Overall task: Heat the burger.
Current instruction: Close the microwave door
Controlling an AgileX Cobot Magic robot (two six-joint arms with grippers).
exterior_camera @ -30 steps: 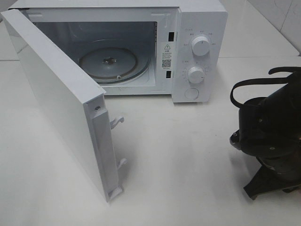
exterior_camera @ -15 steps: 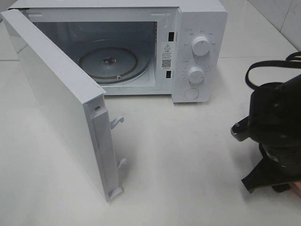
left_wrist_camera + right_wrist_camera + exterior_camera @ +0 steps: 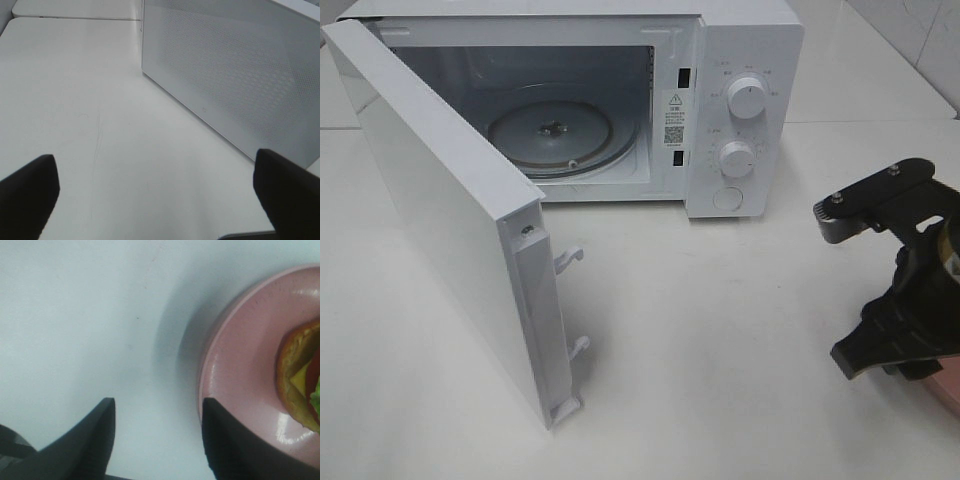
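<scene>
Your microwave [image 3: 620,100] sits at the back of the white surface [image 3: 720,330] with its door [image 3: 450,210] swung wide toward the left of the high view. Inside the cavity the glass turntable [image 3: 560,135] lies bare. On the control panel two round knobs [image 3: 748,98] stand one above the other, with a round button [image 3: 728,198] below them.

Your right claw [image 3: 157,435] hangs low over the surface at the right edge of the high view, where only its black body [image 3: 900,300] shows. In the right wrist view its two dark fingers [image 3: 95,440] stand apart with bare surface between them, and they grip nothing. One finger lies over or just beside the rim of the pink plate [image 3: 245,370]; you cannot tell from this view whether it touches.

The burger [image 3: 302,375] rests on that pink plate, only partly in the right wrist view: you see the brown bun edge, a yellow layer, a red one and a bit of green lettuce. It sits just beyond the claw, not between the fingers. In the high view a sliver of pink shows at the lower right corner, well apart from the microwave.

Your left claw [image 3: 160,190] is spread wide, both dark fingertips [image 3: 30,195] at the edges of its wrist view, empty, over bare surface beside the perforated window of the microwave's open door.
</scene>
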